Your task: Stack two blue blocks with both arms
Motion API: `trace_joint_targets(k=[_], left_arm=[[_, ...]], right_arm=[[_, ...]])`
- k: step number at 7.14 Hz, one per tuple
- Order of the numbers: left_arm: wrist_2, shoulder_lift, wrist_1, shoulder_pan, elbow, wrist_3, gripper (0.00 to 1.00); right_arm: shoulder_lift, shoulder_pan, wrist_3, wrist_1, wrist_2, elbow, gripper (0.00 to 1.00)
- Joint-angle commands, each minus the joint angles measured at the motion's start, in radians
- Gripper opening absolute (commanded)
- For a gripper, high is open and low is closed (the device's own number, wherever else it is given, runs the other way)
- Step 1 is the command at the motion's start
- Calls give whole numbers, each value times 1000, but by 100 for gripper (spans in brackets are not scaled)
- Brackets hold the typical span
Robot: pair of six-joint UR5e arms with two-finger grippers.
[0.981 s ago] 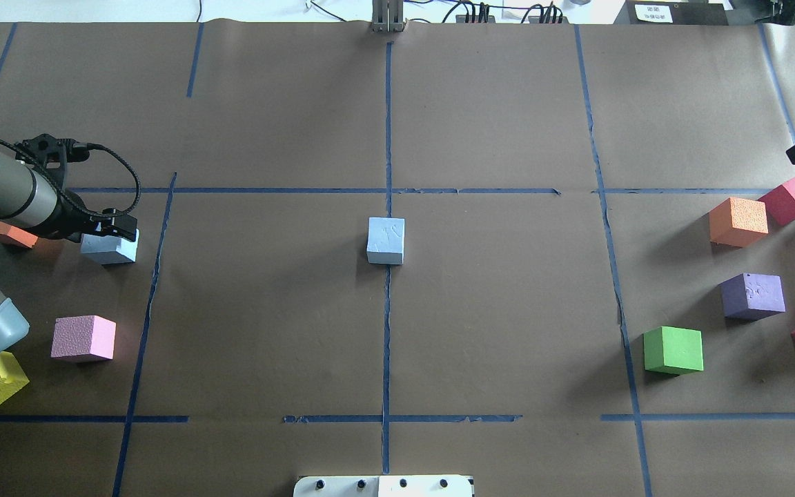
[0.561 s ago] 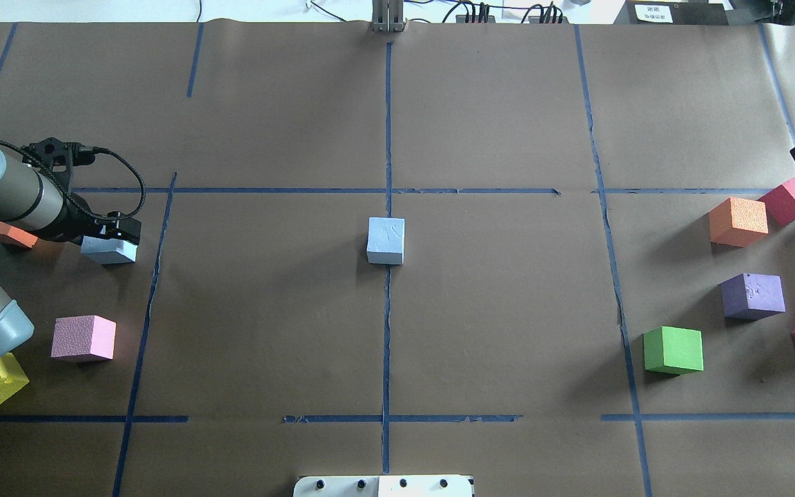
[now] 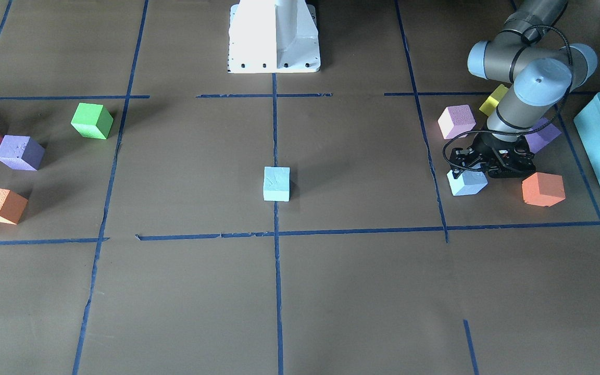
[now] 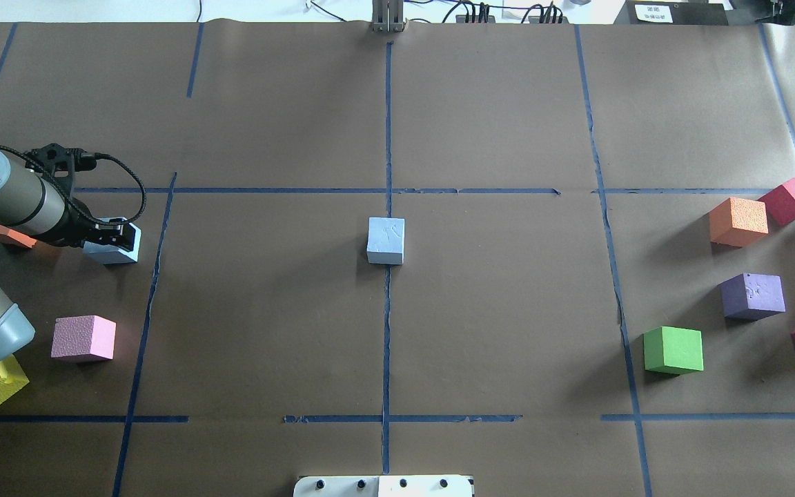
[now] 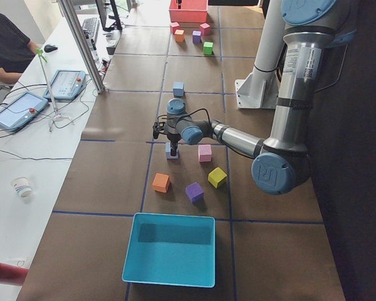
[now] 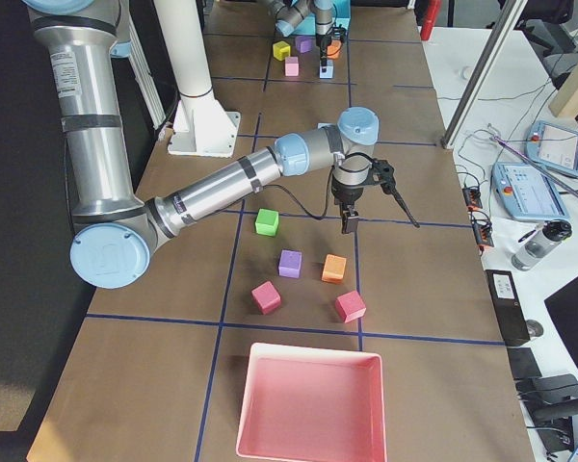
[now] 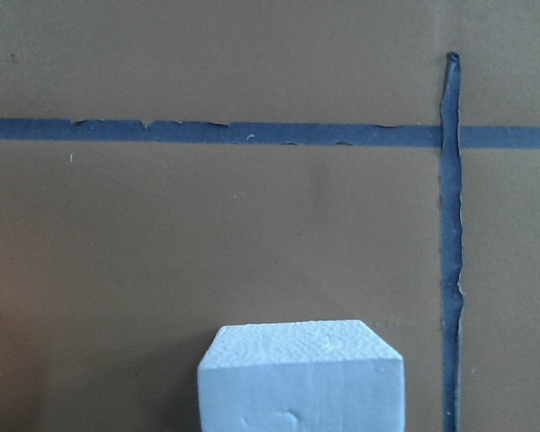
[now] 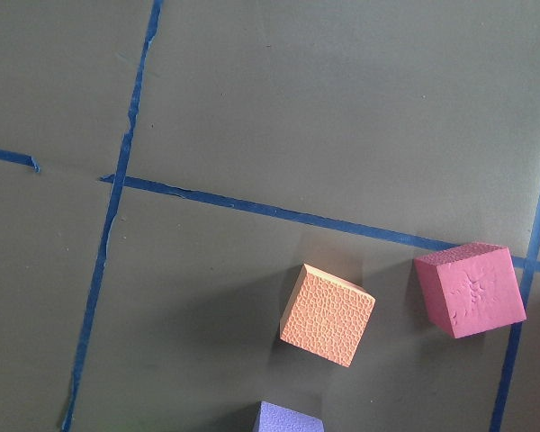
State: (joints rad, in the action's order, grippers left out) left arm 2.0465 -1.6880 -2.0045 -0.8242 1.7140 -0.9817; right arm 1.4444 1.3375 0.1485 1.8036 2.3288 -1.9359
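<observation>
My left gripper (image 4: 120,237) sits low over a pale sky-blue foam cube (image 4: 112,254) near an orange foam cube (image 3: 542,189); I cannot tell if its fingers clamp it. The second pale sky-blue foam cube (image 4: 386,240) rests on the centre blue tape line (image 4: 386,331). My right gripper (image 6: 350,223) hangs well apart, and I cannot tell whether it is closed.

The brown-paper table (image 4: 508,124), gridded with blue tape (image 4: 386,331), carries the central blue block (image 4: 386,240) — the second blue block (image 4: 116,255) lies far left. A green cube (image 4: 673,350) and a pink cube (image 4: 83,338) sit among other coloured cubes at either end.
</observation>
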Motion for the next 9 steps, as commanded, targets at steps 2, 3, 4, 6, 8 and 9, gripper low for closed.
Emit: trace_joint_targets(k=[2, 3, 4, 6, 8, 9], left_arm=[[41, -28, 261, -9, 192, 0, 0], [40, -150, 467, -9, 244, 1, 0], [31, -283, 613, 0, 246, 0, 0], [32, -419, 630, 37, 192, -15, 0], [34, -623, 630, 51, 34, -20, 0], [32, -688, 628, 84, -18, -20, 0]], right_arm=[[13, 2, -4, -1, -8, 21, 100], [24, 11, 3, -1, -8, 44, 100], [37, 40, 2, -7, 1, 72, 100], [144, 69, 3, -192, 30, 110, 100], [204, 126, -1, -313, 76, 185, 100], [214, 156, -3, -326, 98, 193, 100]])
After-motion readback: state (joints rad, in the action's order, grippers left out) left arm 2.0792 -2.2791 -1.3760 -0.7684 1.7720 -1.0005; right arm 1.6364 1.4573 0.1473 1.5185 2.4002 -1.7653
